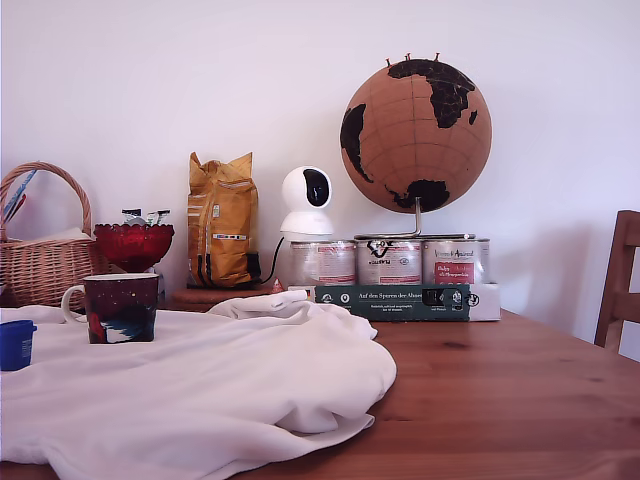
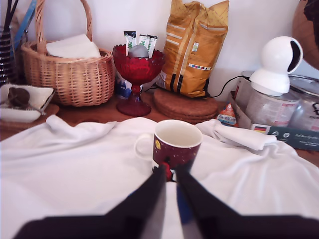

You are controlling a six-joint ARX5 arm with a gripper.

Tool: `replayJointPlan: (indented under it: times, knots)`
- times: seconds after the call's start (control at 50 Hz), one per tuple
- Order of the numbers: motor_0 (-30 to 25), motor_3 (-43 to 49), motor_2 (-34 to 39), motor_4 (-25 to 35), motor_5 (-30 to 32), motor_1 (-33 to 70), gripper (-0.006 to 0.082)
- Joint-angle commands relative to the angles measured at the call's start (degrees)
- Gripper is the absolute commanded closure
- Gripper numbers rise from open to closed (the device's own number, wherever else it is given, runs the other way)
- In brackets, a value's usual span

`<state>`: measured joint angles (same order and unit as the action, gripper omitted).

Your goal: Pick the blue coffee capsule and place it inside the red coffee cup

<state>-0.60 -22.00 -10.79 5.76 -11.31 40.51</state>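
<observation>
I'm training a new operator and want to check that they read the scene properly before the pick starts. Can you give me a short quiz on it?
1. True or false: the blue coffee capsule is already inside the red coffee cup.
2. What does the cup stand on? A) bare wood B) the white cloth C) a tray
3. Fill in: in the exterior view, the capsule stands on the cup's ___ side.

Key: 1 false; 2 B; 3 left.

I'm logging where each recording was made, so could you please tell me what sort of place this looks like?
Most likely a home dining or living room, not a lab: a wooden table draped with a white cloth, a wicker basket, a cork globe standing on tins, and a wooden chair at the exterior view's right.
</observation>
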Motion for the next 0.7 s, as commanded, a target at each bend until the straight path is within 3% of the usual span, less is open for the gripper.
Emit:
replayJointPlan:
  times: [0.0, 0.06, 0.1, 0.68]
  knots:
    - [-0.1, -2.0, 0.4, 0.4, 2.3, 9.7, 0.0238]
    - [-0.1, -4.0, 0.1, 0.9, 4.1, 13.7, 0.0118]
    - [0.0, -5.4, 0.1, 0.9, 4.6, 16.0, 0.01]
    - [0.0, -33.2, -2.1, 0.4, 9.7, 49.2, 0.01]
